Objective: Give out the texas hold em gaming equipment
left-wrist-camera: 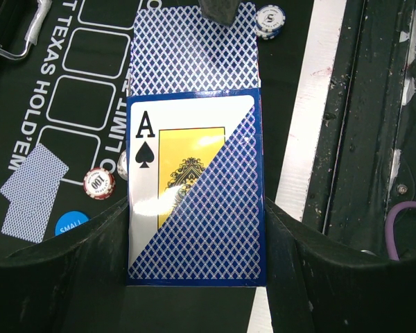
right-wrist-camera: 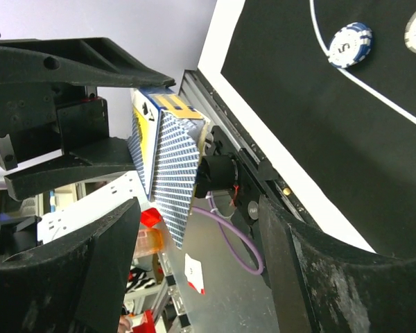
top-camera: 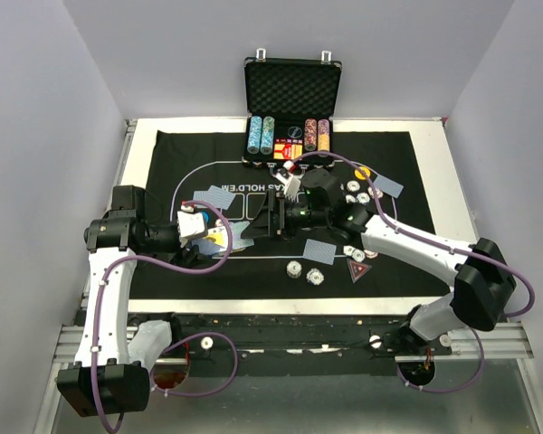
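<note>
Card pack point(left-wrist-camera: 194, 180) sits left of the middle in the top view, pinched tight by the left gripper point(left-wrist-camera: 194, 232). Right gripper point(right-wrist-camera: 197, 205) (jaws wide, holding nothing) faces its far end.

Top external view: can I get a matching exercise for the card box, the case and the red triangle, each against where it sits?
1 card box
2 case
3 red triangle

A lying flat on the mat
B gripped by the left tool
C standing open at the mat's far edge

Pairs: 1-B, 2-C, 3-A.
</note>
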`<move>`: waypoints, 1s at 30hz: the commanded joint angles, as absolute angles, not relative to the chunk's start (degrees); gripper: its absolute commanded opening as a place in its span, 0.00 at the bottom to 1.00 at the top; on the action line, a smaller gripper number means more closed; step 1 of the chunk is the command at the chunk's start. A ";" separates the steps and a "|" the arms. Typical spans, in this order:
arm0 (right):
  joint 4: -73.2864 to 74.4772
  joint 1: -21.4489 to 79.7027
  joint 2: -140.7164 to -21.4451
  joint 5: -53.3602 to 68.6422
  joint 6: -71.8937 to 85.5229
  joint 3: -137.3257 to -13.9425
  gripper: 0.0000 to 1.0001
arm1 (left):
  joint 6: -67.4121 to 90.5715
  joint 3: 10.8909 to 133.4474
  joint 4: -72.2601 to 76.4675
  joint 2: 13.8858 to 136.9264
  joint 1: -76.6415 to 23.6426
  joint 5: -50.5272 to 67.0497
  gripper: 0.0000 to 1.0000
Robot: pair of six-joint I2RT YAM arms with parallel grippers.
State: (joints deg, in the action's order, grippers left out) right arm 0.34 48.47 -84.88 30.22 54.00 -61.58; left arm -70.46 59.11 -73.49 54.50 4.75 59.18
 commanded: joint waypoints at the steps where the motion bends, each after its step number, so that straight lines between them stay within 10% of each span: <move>1: 1.93 50.53 -87.18 29.62 53.44 -64.24 0.77 | -70.93 59.77 -73.12 53.61 4.66 62.31 0.47; 30: 5.53 48.60 -81.57 26.10 54.40 -62.49 0.36 | -71.19 60.38 -73.13 53.70 4.48 62.14 0.47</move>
State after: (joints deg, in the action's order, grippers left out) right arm 3.36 48.99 -84.05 27.40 54.43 -63.05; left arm -70.46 59.11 -73.47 54.48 4.75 59.02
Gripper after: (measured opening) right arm 0.373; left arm 0.719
